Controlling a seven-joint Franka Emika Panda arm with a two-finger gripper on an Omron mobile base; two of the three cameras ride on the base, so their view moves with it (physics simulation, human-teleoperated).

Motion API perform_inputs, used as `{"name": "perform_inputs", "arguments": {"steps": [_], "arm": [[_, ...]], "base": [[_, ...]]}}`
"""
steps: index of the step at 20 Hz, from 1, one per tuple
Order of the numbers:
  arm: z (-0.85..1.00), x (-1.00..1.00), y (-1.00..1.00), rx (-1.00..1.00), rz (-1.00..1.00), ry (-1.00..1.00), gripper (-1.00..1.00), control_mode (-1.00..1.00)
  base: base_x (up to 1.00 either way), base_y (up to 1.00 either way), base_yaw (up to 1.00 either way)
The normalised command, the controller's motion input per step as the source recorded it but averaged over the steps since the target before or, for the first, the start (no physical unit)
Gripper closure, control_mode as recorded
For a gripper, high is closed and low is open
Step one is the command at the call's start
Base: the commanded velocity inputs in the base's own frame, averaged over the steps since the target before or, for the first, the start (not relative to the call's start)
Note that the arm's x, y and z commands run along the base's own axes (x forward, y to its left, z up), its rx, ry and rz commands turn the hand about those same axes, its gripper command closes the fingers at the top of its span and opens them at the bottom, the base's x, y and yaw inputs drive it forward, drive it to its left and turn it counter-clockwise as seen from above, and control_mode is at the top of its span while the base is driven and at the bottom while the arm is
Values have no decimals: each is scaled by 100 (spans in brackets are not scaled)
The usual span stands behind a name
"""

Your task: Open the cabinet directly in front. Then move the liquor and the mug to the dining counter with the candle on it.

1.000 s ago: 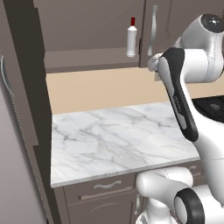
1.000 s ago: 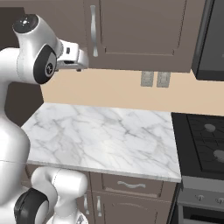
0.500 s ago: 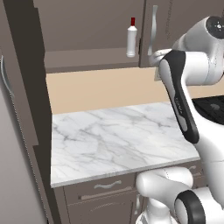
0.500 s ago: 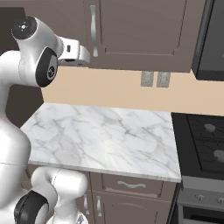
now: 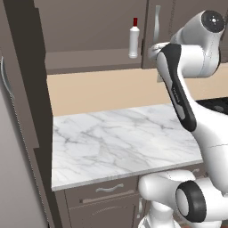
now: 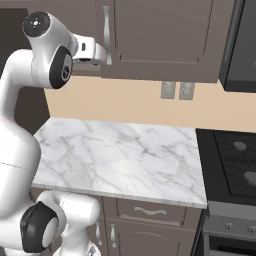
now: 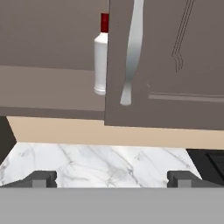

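Liquor (image 5: 133, 39) bottle, white with a red cap, stands upright on the cabinet (image 7: 175, 65) shelf, its left side open. Nearest the camera, the gripper (image 7: 111, 178) hangs above the marble worktop (image 5: 120, 144) with jaws spread wide, holding nothing. Beyond, the closed right door's edge partly hides the bottle.

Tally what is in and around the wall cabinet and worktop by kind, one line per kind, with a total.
Liquor bottle: 1, standing on the open cabinet shelf
Wavy silver door handle: 1
Closed cabinet door: 1
Wall outlets: 2
Marble worktop: 1
Stove: 1
Total: 7
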Motion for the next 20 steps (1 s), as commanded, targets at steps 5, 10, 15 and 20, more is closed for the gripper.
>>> {"name": "perform_inputs", "arguments": {"steps": [5,10,15,20], "arm": [[9,31,-4,0,0,-1,-100,-100],[0,24,-10,0,0,-4,-100,-100],[0,26,-9,0,0,-4,-100,-100],[0,28,-2,0,0,-2,-100,-100]], "base": [[0,0,0],[0,0,0],[0,0,0],[0,0,0]]}}
